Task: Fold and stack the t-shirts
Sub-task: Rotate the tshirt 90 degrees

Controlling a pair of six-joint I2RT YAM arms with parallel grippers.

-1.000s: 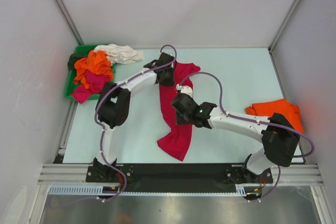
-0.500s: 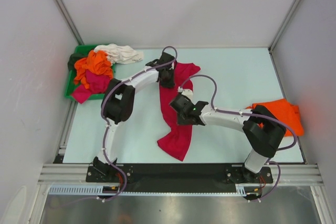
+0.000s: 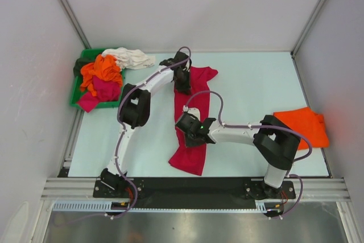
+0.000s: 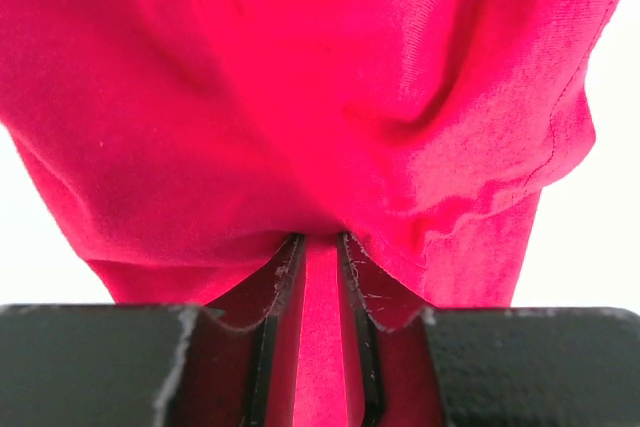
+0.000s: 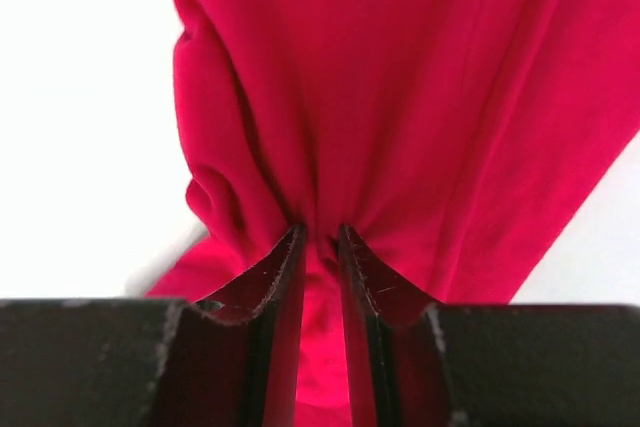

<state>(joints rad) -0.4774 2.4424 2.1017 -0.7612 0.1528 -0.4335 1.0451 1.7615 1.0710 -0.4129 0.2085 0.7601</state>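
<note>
Step, as judged: straightening red t-shirt (image 3: 192, 157); already folded lengthwise into narrow strip. Shirt lies as long, fairly flat strip mid-table (image 3: 256, 83), running far to near. Left gripper (image 3: 182, 83) pinches far end, jaws narrow with cloth between. Right gripper (image 3: 190, 130) likewise clamped on cloth near middle. Next move likely needs arms pulling apart to straighten strip. Around: green bin (image 3: 75, 94) far left with heap of shirts (image 3: 102, 75) spilling over; orange t-shirt (image 3: 301, 126) laid flat at right. Neither blocks work area.
</note>
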